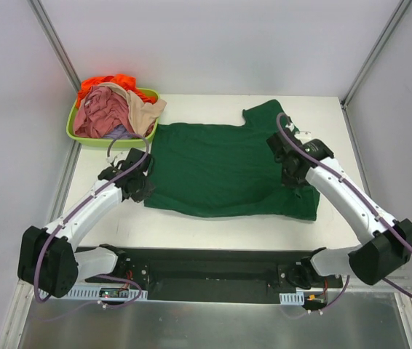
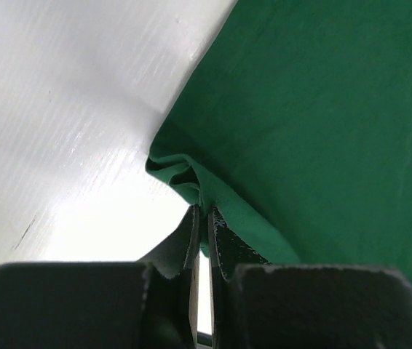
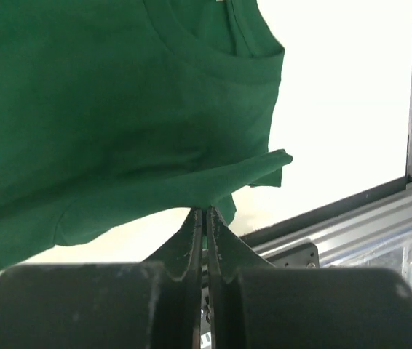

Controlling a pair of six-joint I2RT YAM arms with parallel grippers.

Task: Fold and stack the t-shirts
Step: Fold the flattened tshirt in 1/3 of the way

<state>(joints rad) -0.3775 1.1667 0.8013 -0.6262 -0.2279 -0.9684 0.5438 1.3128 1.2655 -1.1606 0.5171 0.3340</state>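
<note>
White table (image 1: 213,227) holds a dark green t-shirt (image 1: 220,167) spread flat. The left gripper (image 2: 204,212) pinches its left edge and the right gripper (image 3: 206,214) pinches its right edge.

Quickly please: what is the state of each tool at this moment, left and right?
Left tool: closed, pinching an edge of the dark green t-shirt.
Right tool: closed, pinching a fold of the same shirt.

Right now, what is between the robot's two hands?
The green t-shirt, spread on the table, reaching from left gripper to right gripper; the top view shows it.
</note>
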